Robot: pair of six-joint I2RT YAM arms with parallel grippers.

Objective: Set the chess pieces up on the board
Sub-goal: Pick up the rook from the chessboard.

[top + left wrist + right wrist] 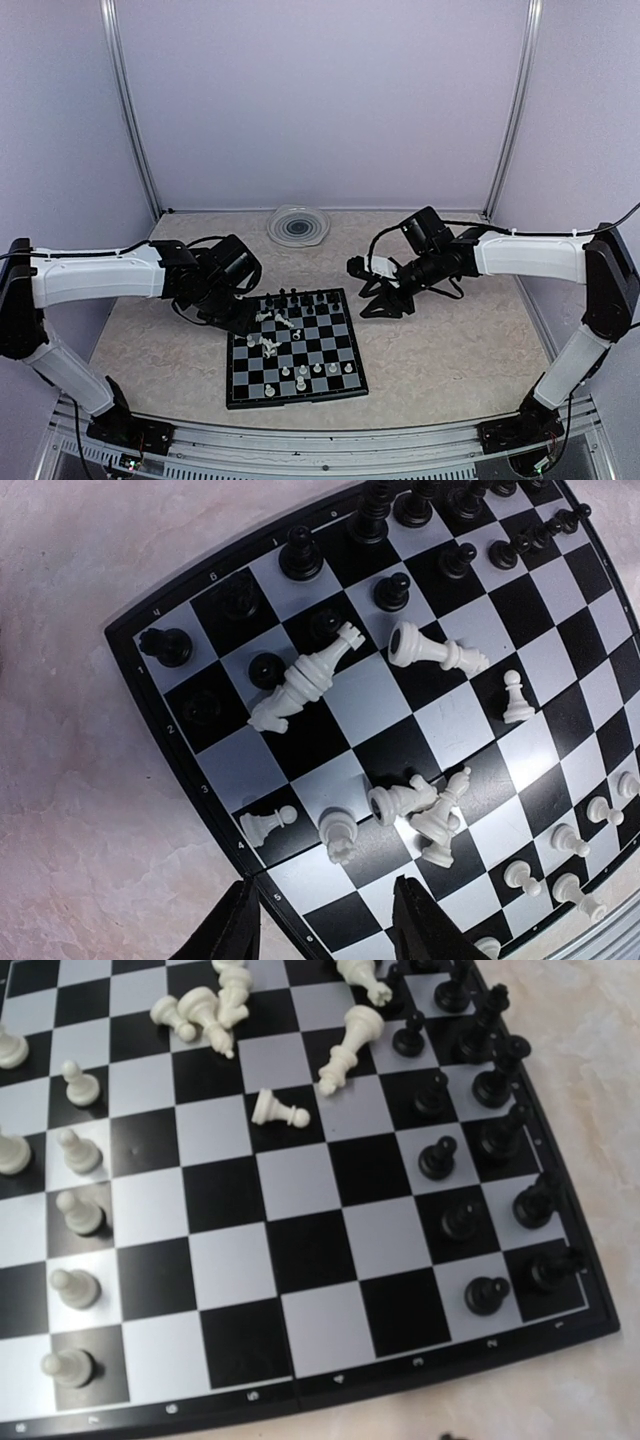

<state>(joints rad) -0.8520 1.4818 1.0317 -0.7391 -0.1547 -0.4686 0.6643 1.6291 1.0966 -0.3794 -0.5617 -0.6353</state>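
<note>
Arm bases: bolted at the near edge of the table (450,360), left and right, with the board (296,400) between them and a little farther in.
Board, near rows: several white pawns (78,1212) stand upright, but the row is unfinished and the back row behind them looks mostly bare.
Board, middle: fallen white pieces (305,680) lie on their sides, some touching in a small heap, toward the left half.
Board, far rows: black pieces (300,298) stand close together in two ranks and look largely set.
Left gripper (325,885): hovers over the board's left border, jaws parted with nothing between them, just beside the heap.
Right gripper (380,303): hangs just off the board's far right corner; no piece is seen in it, and whether its jaws are parted I cannot tell.
Step in hand: probably lining up the left gripper to pick up a fallen white piece.
Next move: it likely calls for lowering over one lying piece, pinching across its slim body without catching its neighbours, then standing it upright in the near rows.
Edges: the black border frames the squares, and the crowded black ranks leave little clearance at the far side.
Open room: bare squares on the right half of the board, and bare tabletop on both sides.
Farthest: a clear ridged plate (298,225) sits by the back wall, well apart from the board.
</note>
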